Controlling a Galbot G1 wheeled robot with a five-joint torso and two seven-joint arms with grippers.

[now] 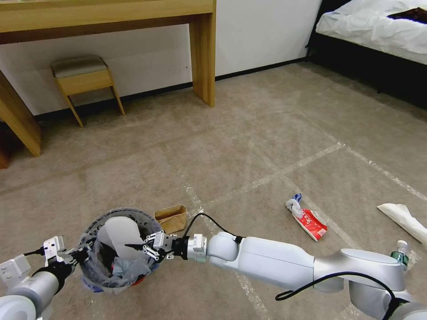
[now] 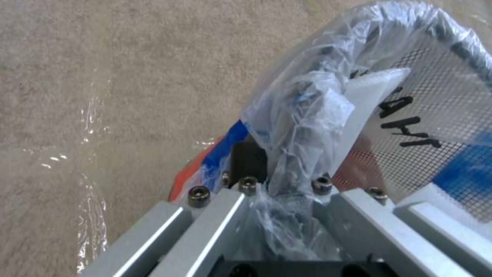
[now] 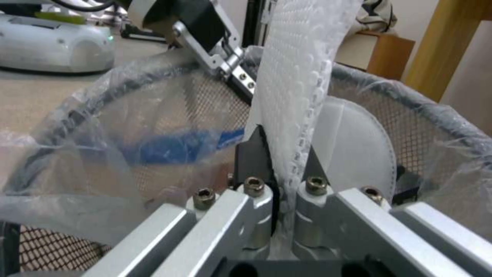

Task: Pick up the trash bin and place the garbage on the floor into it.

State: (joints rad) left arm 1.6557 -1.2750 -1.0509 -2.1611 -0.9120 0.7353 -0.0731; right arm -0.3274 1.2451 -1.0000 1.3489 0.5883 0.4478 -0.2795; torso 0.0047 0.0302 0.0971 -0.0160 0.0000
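Observation:
The trash bin [image 1: 116, 255], a round mesh bin lined with a clear bag bearing black lettering, hangs low at the front left. My left gripper [image 1: 83, 254] is shut on its near rim; in the left wrist view the gripper [image 2: 279, 169] pinches rim and bag [image 2: 307, 115]. My right gripper [image 1: 136, 246] reaches over the bin's opening, shut on a white slipper [image 1: 118, 234] that stands inside it. The right wrist view shows that gripper [image 3: 286, 169] clamped on the slipper's textured edge [image 3: 302, 57], a second white piece [image 3: 353, 142] behind it.
On the carpet lie a brown paper bag [image 1: 171, 218] right beside the bin, a red wrapper [image 1: 310, 221], another white slipper [image 1: 405, 220] and a small bottle [image 1: 400, 254]. A wooden desk leg [image 1: 203, 53] and stool [image 1: 84, 78] stand at the back, a bed [image 1: 378, 31] at back right.

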